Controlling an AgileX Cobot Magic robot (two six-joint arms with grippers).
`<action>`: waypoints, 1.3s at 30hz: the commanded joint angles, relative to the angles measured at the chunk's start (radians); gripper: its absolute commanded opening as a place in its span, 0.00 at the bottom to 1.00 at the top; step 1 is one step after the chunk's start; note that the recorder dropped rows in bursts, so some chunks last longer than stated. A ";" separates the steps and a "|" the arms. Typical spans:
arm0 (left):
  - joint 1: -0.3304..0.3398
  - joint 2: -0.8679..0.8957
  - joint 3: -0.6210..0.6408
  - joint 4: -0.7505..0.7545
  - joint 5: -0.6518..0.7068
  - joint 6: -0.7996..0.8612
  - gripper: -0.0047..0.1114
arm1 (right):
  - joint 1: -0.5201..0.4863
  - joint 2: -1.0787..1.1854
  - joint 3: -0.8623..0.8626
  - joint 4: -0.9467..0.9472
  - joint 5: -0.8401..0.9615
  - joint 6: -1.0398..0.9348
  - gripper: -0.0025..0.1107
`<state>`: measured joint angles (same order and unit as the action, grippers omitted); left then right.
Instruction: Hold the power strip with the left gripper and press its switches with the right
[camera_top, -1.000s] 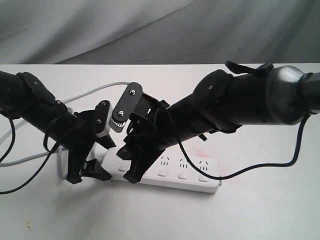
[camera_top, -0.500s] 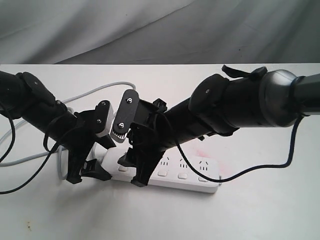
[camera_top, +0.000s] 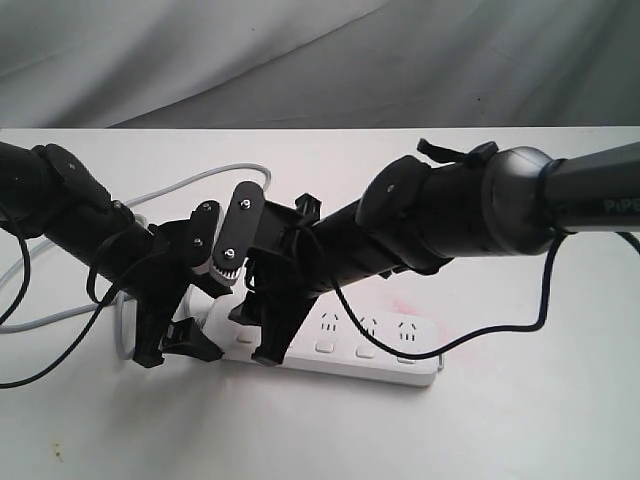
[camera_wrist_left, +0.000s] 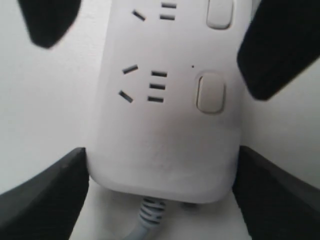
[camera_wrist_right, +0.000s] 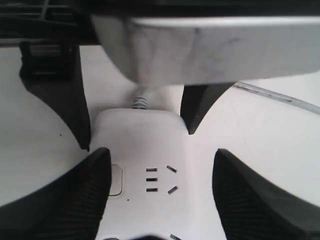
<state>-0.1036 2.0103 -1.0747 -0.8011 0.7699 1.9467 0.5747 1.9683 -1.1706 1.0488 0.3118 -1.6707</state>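
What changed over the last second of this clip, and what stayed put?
The right arm swung leftward in the exterior view, shifting the right end effector slightly toward the cord end of the power strip, and its jaws opened wider; they straddle the strip, gripping nothing. The left end effector stayed clamped on the cord end; the strip did not move.

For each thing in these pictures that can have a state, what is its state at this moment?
left gripper: shut on the power strip, gripping the sides of its cord end.
right gripper: open, astride the strip.
power strip: flat on the table, visible outlets empty.
switches: two nearest the cord uncovered; on or off cannot be told.
cord: attached to the strip's end.
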 joint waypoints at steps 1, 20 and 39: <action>-0.005 0.001 -0.002 -0.003 0.015 -0.002 0.55 | 0.005 0.014 -0.006 0.008 -0.004 -0.008 0.51; -0.005 0.001 -0.002 -0.003 0.015 -0.002 0.55 | 0.023 0.048 -0.006 -0.022 -0.064 -0.034 0.51; -0.005 0.001 -0.002 -0.003 0.015 -0.002 0.55 | 0.023 0.064 -0.006 -0.025 -0.084 -0.034 0.51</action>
<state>-0.1036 2.0103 -1.0747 -0.8011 0.7699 1.9467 0.5929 2.0318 -1.1706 1.0342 0.2365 -1.7013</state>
